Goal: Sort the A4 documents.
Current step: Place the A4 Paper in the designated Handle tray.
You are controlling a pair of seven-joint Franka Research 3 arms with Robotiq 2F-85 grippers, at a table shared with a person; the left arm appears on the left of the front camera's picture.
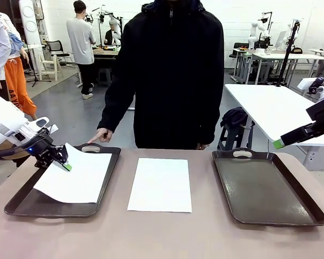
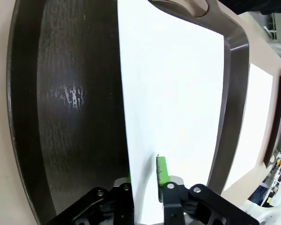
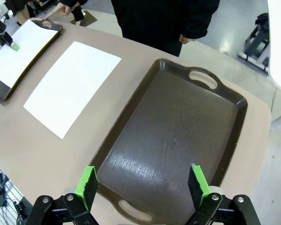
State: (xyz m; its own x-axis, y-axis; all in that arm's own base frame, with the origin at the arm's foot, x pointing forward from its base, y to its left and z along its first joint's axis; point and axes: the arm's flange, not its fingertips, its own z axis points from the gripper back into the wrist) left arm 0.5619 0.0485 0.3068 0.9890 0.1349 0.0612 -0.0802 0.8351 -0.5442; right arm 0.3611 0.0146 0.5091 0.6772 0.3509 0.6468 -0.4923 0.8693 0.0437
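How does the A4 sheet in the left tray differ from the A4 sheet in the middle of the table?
The tray sheet lies in the left tray; the middle sheet lies on the bare table. The tray sheet sits skewed; the middle sheet sits square to the table edge. The left gripper, jaws apart, straddles the tray sheet's edge; nothing touches the middle sheet. Both are plain white and blank.
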